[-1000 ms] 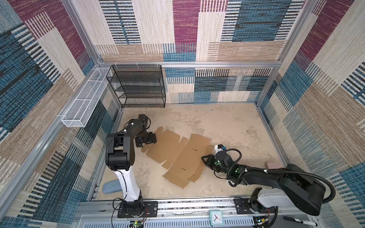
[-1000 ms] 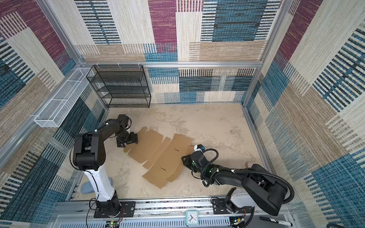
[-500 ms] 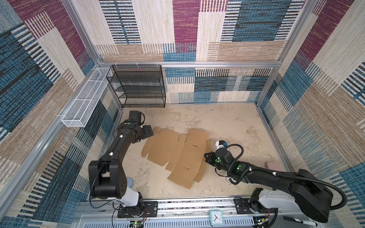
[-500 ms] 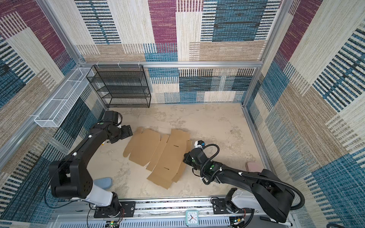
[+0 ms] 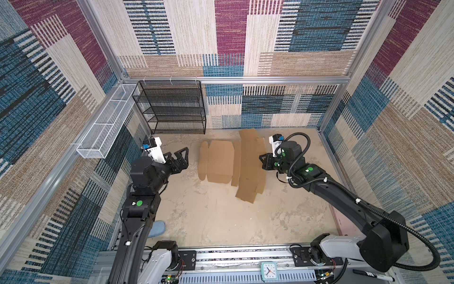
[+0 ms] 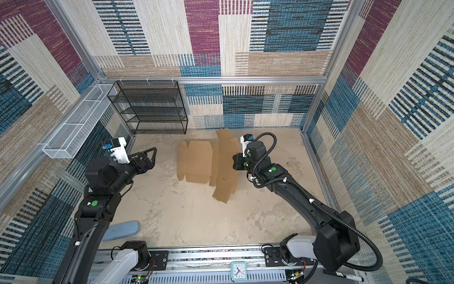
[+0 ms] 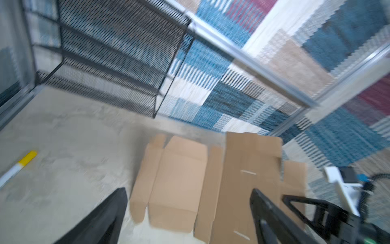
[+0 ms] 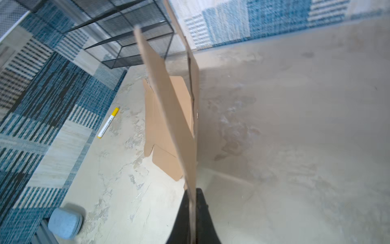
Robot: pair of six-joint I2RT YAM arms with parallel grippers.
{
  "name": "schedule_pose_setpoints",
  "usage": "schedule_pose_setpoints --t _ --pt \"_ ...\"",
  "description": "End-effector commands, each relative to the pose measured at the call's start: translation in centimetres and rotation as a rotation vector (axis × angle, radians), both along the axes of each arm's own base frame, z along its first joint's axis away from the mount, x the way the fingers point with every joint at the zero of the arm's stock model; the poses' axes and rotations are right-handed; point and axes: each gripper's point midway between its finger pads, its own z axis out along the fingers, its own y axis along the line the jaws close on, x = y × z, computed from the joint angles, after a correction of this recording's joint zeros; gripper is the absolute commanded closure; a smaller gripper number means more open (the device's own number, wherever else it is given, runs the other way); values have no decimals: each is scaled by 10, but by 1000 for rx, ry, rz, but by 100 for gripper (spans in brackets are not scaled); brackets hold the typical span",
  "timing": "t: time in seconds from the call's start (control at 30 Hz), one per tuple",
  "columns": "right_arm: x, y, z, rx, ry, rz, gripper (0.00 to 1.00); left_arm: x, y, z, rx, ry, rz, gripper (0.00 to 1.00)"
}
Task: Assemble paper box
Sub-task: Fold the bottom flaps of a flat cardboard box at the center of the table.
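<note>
The paper box [image 5: 221,162] [image 6: 199,162] is a flat brown die-cut cardboard sheet with flaps and slits, lying in the far middle of the table. Its left part rests on the table, while its right panel is raised at a slant. My right gripper [image 5: 262,162] [image 6: 234,163] is shut on that panel's right edge. The right wrist view shows the thin cardboard [image 8: 168,105] pinched edge-on in the gripper [image 8: 191,197]. My left gripper [image 5: 184,158] [image 6: 150,159] hovers open to the left of the box, apart from it. In the left wrist view, the gripper [image 7: 188,191] holds nothing and the box [image 7: 179,179] lies beyond it.
A black mesh shelf [image 5: 172,108] stands at the back left, and a white wire basket [image 5: 108,123] hangs on the left wall. A yellow-capped marker [image 8: 108,122] lies near the left wall. A blue pad [image 5: 156,228] sits at the front left. A small clock [image 5: 269,270] is on the front rail.
The box has swung from diagonal to square with the back wall and moved farther back, its right side lifted by my right gripper. My left gripper has drawn away from its left edge.
</note>
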Motion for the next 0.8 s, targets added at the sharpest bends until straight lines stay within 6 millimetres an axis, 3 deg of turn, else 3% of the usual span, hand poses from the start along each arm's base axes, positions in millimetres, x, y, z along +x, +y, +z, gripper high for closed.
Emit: schedule_pose_setpoints --t 0.0,0.23,0.4,0.53,0.67,0.77 --pt "-16 7 8 -103 11 161 100 -9 -21 38 73 -115 -128 7" --pt "11 -21 70 -287 -51 21 100 -18 -26 57 51 -106 -142 7" --pt "22 -16 88 -418 -23 34 100 -27 -31 59 55 -79 -158 8" --pt "-17 20 150 -197 -137 264 100 -34 -25 59 98 -70 -122 8" --pt "-74 29 218 -7 -276 433 100 -40 -24 63 122 -79 -107 8" --pt "-107 26 231 68 -287 497 100 -42 -20 66 138 -78 -84 8"
